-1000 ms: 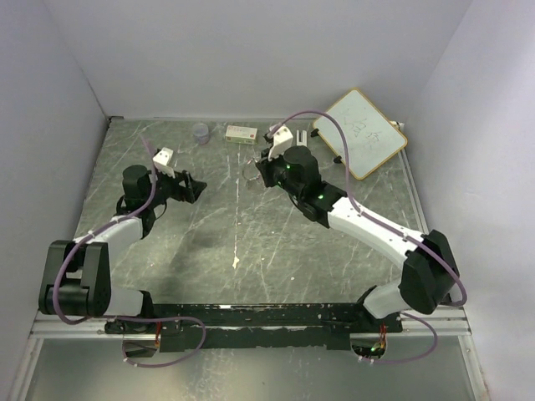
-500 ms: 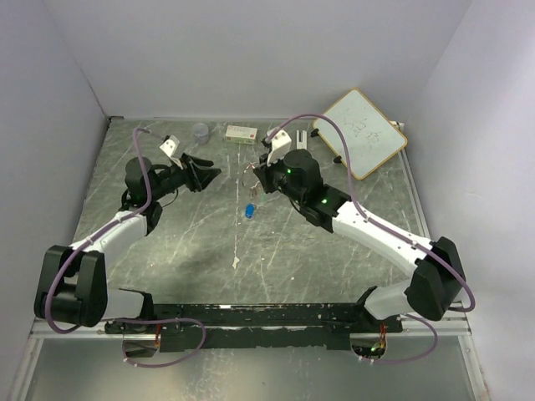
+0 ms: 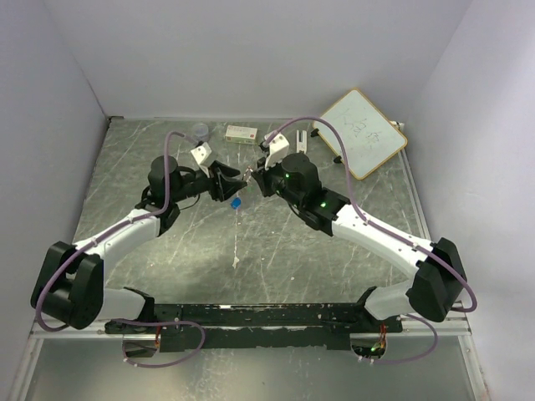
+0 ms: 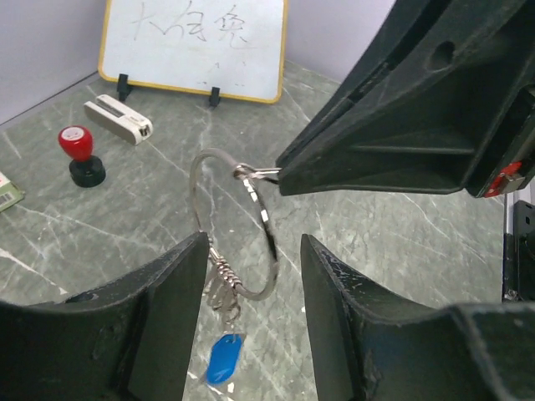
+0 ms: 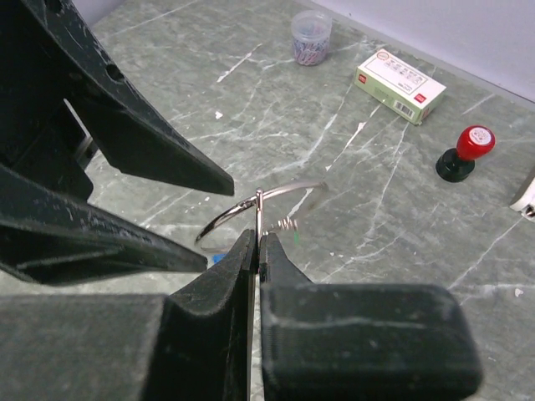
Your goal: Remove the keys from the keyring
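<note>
The keyring (image 4: 266, 225) is a thin silver wire ring held in the air above the table; it also shows in the right wrist view (image 5: 276, 194). My right gripper (image 5: 257, 244) is shut on a small wire loop at the ring's top (image 4: 251, 173). The blue key (image 4: 224, 361) hangs from a coiled cluster at the ring's bottom, and shows in the top view (image 3: 236, 201). Only a green speck (image 5: 296, 237) of the other key shows. My left gripper (image 4: 252, 251) is open, with one jaw on each side of the ring's lower arc, not touching it.
A red-and-black knob (image 4: 78, 154) and a white block (image 4: 117, 119) sit near the whiteboard (image 3: 361, 142). A small box (image 3: 241, 133) and a cup of clips (image 3: 201, 132) stand at the back. The two grippers meet mid-table (image 3: 292, 251).
My left arm has swung right, and its open jaws now straddle the ring. The right gripper still holds the ring, and the blue key has shifted slightly left.
</note>
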Controlling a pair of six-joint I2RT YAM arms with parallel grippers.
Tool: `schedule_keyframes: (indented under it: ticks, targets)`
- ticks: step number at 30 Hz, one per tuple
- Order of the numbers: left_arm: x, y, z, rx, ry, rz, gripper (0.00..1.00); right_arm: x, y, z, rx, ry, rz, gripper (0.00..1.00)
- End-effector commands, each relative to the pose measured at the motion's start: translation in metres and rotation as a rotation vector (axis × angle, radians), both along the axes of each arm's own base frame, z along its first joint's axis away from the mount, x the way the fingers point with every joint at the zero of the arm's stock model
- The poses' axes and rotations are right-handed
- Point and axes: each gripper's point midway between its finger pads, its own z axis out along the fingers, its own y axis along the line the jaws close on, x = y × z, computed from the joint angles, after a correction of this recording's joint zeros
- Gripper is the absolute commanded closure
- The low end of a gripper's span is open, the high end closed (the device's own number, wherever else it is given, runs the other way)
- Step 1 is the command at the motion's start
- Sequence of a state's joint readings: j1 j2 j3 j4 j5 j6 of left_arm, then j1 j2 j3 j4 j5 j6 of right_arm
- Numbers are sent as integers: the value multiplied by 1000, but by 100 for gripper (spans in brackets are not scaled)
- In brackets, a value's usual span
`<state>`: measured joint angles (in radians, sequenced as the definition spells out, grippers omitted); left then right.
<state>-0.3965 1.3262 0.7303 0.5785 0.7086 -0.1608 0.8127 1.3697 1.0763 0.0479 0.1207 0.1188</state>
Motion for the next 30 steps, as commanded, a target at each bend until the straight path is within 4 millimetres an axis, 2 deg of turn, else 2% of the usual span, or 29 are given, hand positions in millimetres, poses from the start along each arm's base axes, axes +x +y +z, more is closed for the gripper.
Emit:
schedule_keyframes:
  ticks: [1, 6, 8, 11, 15, 18, 20, 27, 30]
  targets:
    - [1, -12, 3, 41, -40, 1, 40, 0, 1, 21, 42, -57, -8, 100]
    - [2, -21, 1, 51, -46, 5, 40, -1, 3, 20, 36, -60, -7, 100]
    - [4, -23, -3, 59, -41, 11, 43, -1, 4, 20, 33, -61, -7, 100]
    - [6, -24, -7, 65, -43, 26, 59, -2, 3, 23, 32, -67, -10, 100]
    - [10, -21, -7, 66, -56, 65, 68, -3, 2, 25, 32, -73, -11, 100]
    - [12, -18, -4, 62, -74, 83, 80, -4, 2, 24, 32, -73, -10, 100]
    - [12, -18, -2, 63, -85, 86, 92, -3, 2, 24, 32, -73, -10, 100]
    - [13, -11, -5, 115, -85, 119, 93, 1, -1, 18, 2, -89, -35, 100]
    - [14, -5, 3, 131, -89, 152, 93, 4, -8, 14, -32, -108, -57, 100]
